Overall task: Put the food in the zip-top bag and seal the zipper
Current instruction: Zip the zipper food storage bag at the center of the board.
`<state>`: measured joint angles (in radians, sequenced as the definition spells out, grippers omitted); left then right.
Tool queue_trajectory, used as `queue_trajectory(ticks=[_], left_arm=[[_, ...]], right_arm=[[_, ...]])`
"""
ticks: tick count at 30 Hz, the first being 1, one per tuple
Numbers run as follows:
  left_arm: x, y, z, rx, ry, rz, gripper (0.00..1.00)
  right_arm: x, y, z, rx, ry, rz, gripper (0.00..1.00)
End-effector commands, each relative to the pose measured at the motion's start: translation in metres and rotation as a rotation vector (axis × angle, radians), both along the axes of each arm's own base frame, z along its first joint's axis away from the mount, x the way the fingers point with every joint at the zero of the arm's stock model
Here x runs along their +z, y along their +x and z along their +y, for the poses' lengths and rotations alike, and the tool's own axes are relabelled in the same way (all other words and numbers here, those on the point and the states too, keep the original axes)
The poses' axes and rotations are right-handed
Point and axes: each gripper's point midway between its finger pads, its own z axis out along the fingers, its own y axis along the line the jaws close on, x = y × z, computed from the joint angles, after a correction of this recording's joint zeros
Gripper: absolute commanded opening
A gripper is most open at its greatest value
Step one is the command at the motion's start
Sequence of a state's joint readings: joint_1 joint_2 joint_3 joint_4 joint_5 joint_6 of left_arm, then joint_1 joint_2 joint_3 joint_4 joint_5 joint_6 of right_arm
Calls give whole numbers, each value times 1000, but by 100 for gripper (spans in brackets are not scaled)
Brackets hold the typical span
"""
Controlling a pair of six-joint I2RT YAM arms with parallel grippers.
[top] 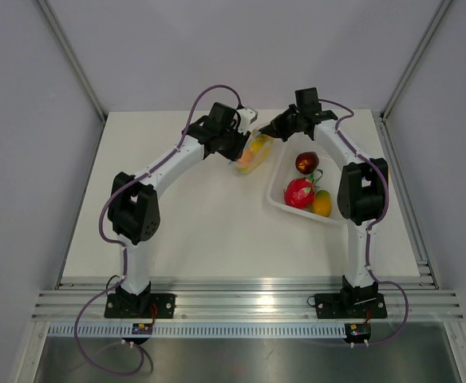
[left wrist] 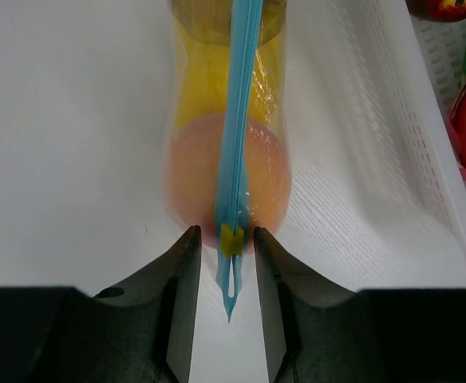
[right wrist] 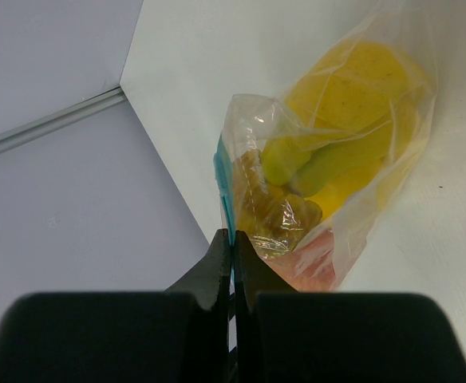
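The zip-top bag [top: 253,153] is held up between my two grippers, with food inside: a yellow banana bunch [right wrist: 329,163], a yellow lemon [right wrist: 361,80] and an orange-pink peach [left wrist: 189,175]. Its light-blue zipper [left wrist: 238,120] runs straight away from my left gripper [left wrist: 226,233]. That gripper is open, one jaw on each side of the zipper's end and its small yellow slider [left wrist: 231,239], with a gap on both sides. My right gripper [right wrist: 233,235] is shut on the zipper [right wrist: 221,175] at the other end of the bag [right wrist: 392,207].
A white perforated tray [top: 279,177] sits right of the bag and holds a dark red fruit [top: 306,163], a red one with green leaves [top: 298,193] and an orange one [top: 321,203]. The tray's wall [left wrist: 361,159] runs close beside the bag.
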<state>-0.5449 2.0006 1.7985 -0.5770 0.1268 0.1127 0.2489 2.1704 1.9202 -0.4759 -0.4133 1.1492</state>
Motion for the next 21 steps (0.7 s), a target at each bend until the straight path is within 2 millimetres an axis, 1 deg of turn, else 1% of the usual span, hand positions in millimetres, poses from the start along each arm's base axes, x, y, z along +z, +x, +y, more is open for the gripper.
queue_trajectory(ticks=[1,8,9,11,13,14,15,16,17,18,19,20,21], left_arm=[[15,7,-11,-20,-28,-45,35],[18,6,-17,-40,-46,-45,17],[17,6,-17,-43,-48,-42,8],[17,3,-20,-56,-55,-32,0],[20,-1,-20,-67,-56,-33,0],[15,-5,-18,-69,-50,-19,0],[16,-7,-16,-67,-51,-20,0],[25,-10,-15,-65,-66,-40,0],[26,-13,-12,-64,-66,-47,0],[11,-23,-7,-60,-51,-15,0],[22,-26,-4,-59,-69,-42,0],[20,-31,-2,-58,-69,-39,0],[5,-41,3,-56,-57,-4,0]], right_arm=[[39,2,13,31,52,-83,0],[39,0,11,27,52,-84,0],[38,0,11,26,51,-83,0],[38,-1,11,27,50,-84,0],[38,-2,11,30,50,-83,0],[36,-1,10,27,48,-77,0],[38,0,9,27,45,-83,0],[36,1,9,27,42,-80,0],[36,1,8,28,41,-80,0],[36,2,7,26,35,-82,0],[38,4,6,24,34,-84,0],[38,5,4,19,30,-83,0],[38,7,2,11,24,-83,0]])
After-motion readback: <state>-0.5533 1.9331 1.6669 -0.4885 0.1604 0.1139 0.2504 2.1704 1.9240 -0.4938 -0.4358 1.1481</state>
